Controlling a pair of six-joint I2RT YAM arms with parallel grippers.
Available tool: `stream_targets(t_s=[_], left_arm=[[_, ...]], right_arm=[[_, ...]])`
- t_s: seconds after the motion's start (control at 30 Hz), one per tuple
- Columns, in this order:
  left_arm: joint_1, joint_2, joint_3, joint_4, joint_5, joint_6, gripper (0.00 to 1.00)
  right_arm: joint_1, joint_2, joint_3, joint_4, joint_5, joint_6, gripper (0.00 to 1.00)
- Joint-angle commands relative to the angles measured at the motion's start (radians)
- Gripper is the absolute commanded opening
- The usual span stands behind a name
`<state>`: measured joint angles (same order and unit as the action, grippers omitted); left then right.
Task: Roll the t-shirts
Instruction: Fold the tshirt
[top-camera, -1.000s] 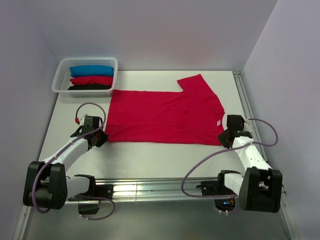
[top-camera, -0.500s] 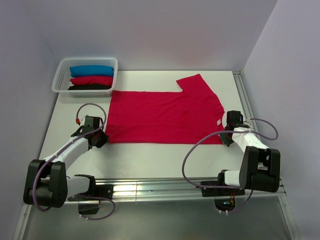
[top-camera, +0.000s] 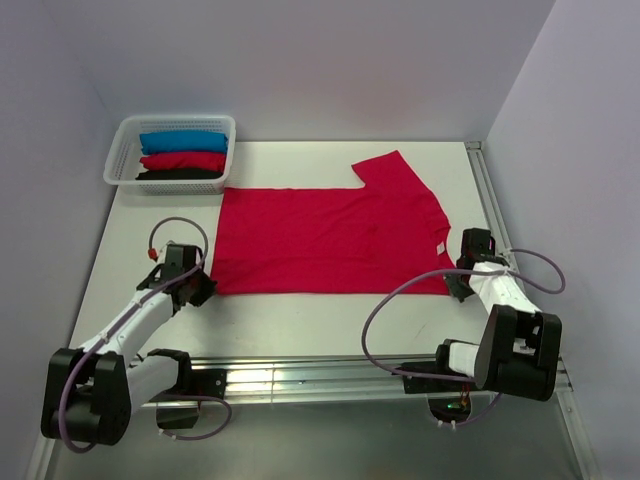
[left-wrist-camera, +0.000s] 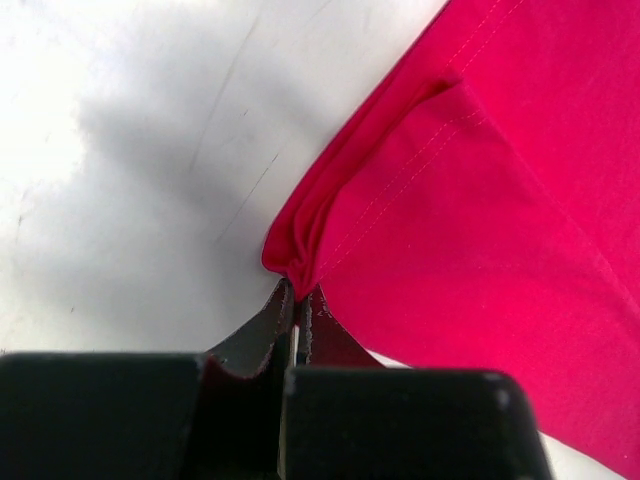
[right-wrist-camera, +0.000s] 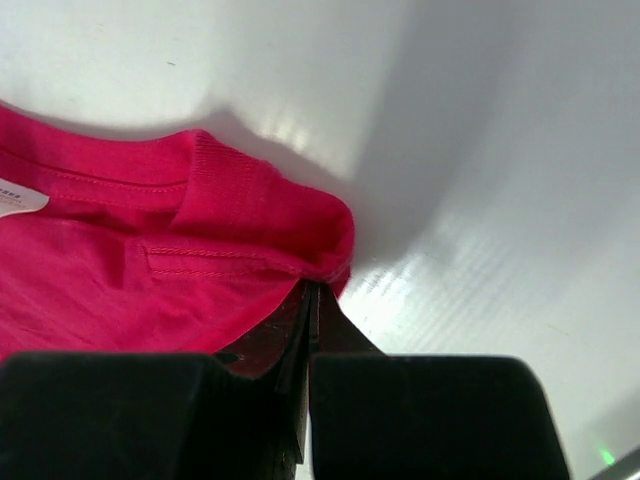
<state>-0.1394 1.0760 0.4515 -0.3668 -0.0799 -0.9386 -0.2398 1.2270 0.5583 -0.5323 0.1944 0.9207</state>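
Left fingers (left-wrist-camera: 255, 340) and right fingers (right-wrist-camera: 270, 335) — pinching crimson t-shirt (top-camera: 330, 235).

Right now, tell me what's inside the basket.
The basket holds a blue bundle farthest, a red bundle in the middle, a black bundle nearest. They cover its floor; anything beneath is hidden.

The crimson t-shirt (top-camera: 330, 235) is matt, soft knit cloth with stitched hems. Under it the white table (top-camera: 300, 320) looks smooth, faintly glossy. Beyond its far-left corner, the basket (top-camera: 120, 155) seems latticed plastic.

Basket (top-camera: 116, 165) blocks far-L corner; open table (top-camera: 300, 320) strip btwn shirt (top-camera: 330, 240) & rail (top-camera: 300, 372).
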Motion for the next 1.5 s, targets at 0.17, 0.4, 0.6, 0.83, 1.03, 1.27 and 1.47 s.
stream_targets(t_s=[0.17, 0.4, 0.6, 0.83, 1.03, 1.27, 1.47], left_arm=[[-0.026, -0.044, -0.028, -0.067, -0.003, -0.066, 0.0], [-0.034, -0.106, -0.065, -0.081, 0.012, -0.103, 0.11], [-0.042, -0.114, -0.056, -0.083, 0.014, -0.101, 0.52], [-0.058, -0.225, -0.053, -0.104, -0.001, -0.126, 0.71], [-0.069, -0.182, 0.028, -0.153, -0.06, -0.12, 0.7], [-0.069, -0.165, 0.171, -0.216, -0.187, -0.083, 0.7], [-0.069, -0.044, 0.265, -0.14, -0.144, -0.008, 0.66]], right_arm=[[-0.024, -0.109, -0.029, -0.107, 0.06, 0.07, 0.0], [-0.032, -0.195, -0.011, -0.126, 0.083, 0.06, 0.0], [-0.033, -0.257, 0.061, -0.087, 0.022, -0.042, 0.24], [-0.033, -0.305, 0.087, 0.054, -0.105, -0.146, 0.3], [-0.033, -0.247, 0.14, 0.104, -0.135, -0.189, 0.31], [-0.032, -0.092, 0.199, 0.172, -0.269, -0.203, 0.27], [0.007, 0.011, 0.198, 0.227, -0.276, -0.149, 0.2]])
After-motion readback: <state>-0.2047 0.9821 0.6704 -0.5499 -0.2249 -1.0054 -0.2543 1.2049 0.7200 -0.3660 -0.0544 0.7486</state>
